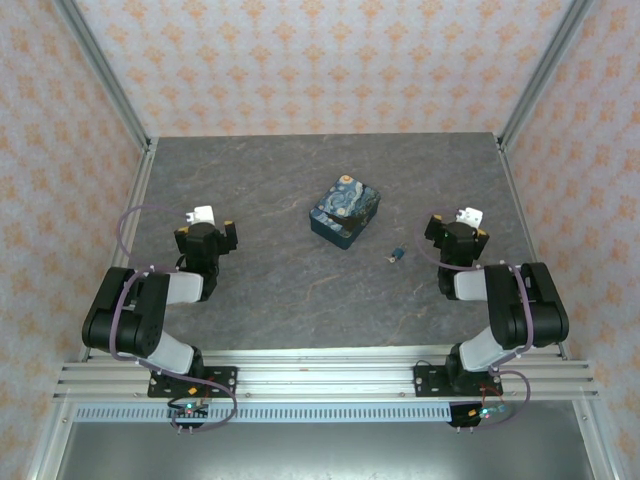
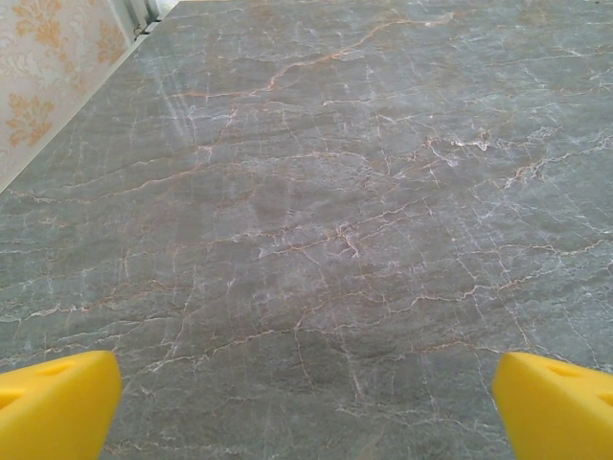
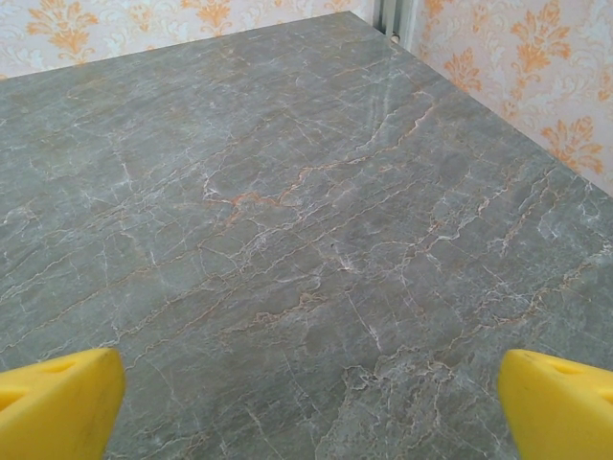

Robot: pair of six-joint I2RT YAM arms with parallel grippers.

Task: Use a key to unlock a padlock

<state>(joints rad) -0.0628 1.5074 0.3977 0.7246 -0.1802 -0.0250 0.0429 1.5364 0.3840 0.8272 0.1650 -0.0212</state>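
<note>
The box (image 1: 345, 210), a square one with a blue-and-yellow starry-night top and dark teal sides, lies near the middle of the grey marbled table (image 1: 270, 290). The small blue padlock, with the key (image 1: 396, 255) at it, rests on the table just right of and nearer than the box. My left gripper (image 1: 206, 227) hangs well to the left of the padlock, open and empty. On the right, my right gripper (image 1: 457, 228) stands open beside the key, nothing in it. In both wrist views the yellow fingertips (image 2: 57, 407) (image 3: 57, 402) sit far apart over bare table.
Aluminium frame posts (image 1: 105, 75) and orange-patterned walls (image 1: 330, 60) enclose the table on three sides. A metal rail (image 1: 320, 380) carrying both arm bases runs along the near edge.
</note>
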